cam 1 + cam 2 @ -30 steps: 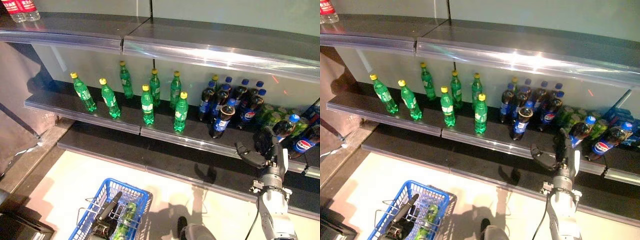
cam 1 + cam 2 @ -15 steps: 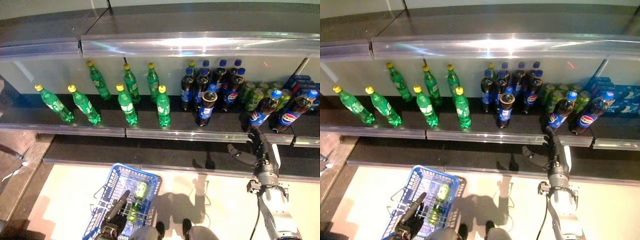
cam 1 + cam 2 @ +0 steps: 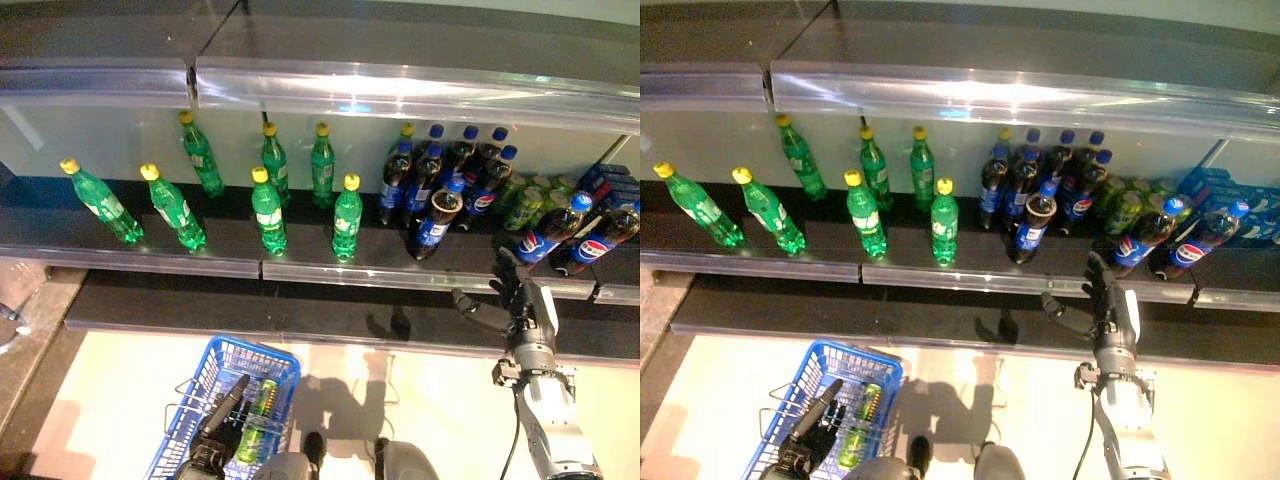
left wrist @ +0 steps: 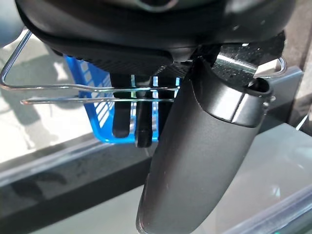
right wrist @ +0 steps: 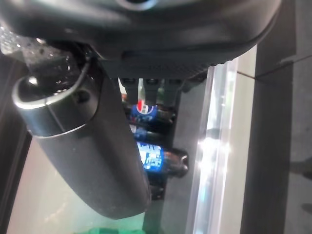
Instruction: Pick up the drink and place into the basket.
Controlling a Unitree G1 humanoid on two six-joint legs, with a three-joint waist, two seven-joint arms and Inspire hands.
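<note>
Green bottles (image 3: 268, 210) and dark cola bottles with blue caps (image 3: 440, 185) stand on the middle shelf. Two cola bottles (image 3: 545, 238) lean at the shelf's right end. My right hand (image 3: 522, 310) is open, fingers straight and thumb spread, just before the shelf's front edge below those leaning bottles and touching none. Its wrist view shows cola bottles (image 5: 152, 157) past the thumb. My left hand (image 3: 215, 435) is shut on the wire handles (image 4: 92, 93) of the blue basket (image 3: 250, 347), which hangs low at the left. A green bottle (image 3: 258, 415) lies in it.
Green cans (image 3: 522, 200) and blue packs (image 3: 608, 182) sit at the shelf's right end behind the leaning bottles. An upper shelf (image 3: 400, 85) with a shiny front strip overhangs the drinks. A dark lower ledge (image 3: 300, 310) runs below. A pale floor (image 3: 420, 410) lies before it.
The camera has shifted, so the whole shelf sits differently in view. My right hand stays open at the shelf edge by the leaning cola bottles. The blue basket still hangs from my left hand.
</note>
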